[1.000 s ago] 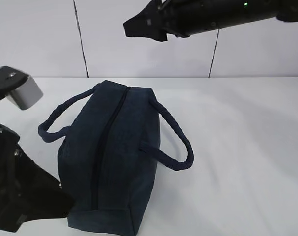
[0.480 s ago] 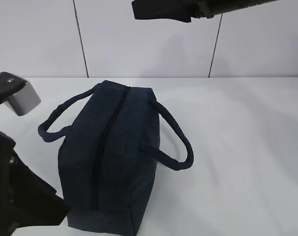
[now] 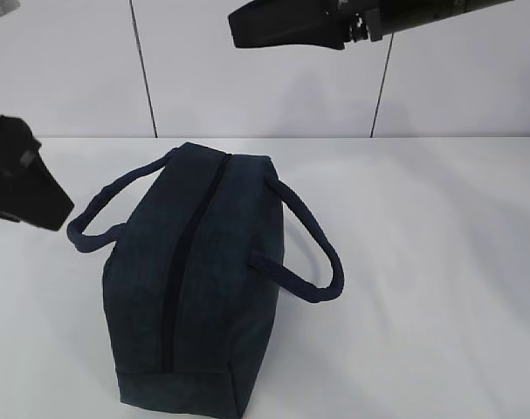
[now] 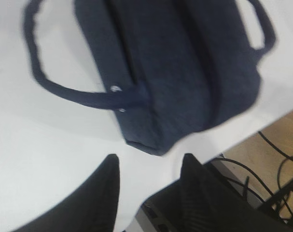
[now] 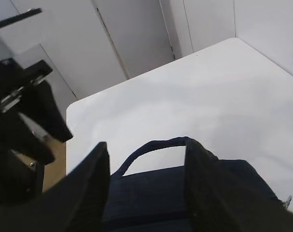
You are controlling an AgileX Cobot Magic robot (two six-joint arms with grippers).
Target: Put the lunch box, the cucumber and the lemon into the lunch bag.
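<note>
While both hover apart | left pincer (image 4: pixel 148 166) empty | right pincer (image 5: pixel 146 159) empty

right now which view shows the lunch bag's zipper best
The exterior view: the lunch bag shows whole, and its zipper runs closed along the top. The left wrist view is blurred, showing the bag from above with both handles. The right wrist view catches only a handle and part of the bag's body.

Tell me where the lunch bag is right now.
The lunch bag sits zipped shut on the white table, left of centre in the exterior view, handles splayed to either side.
</note>
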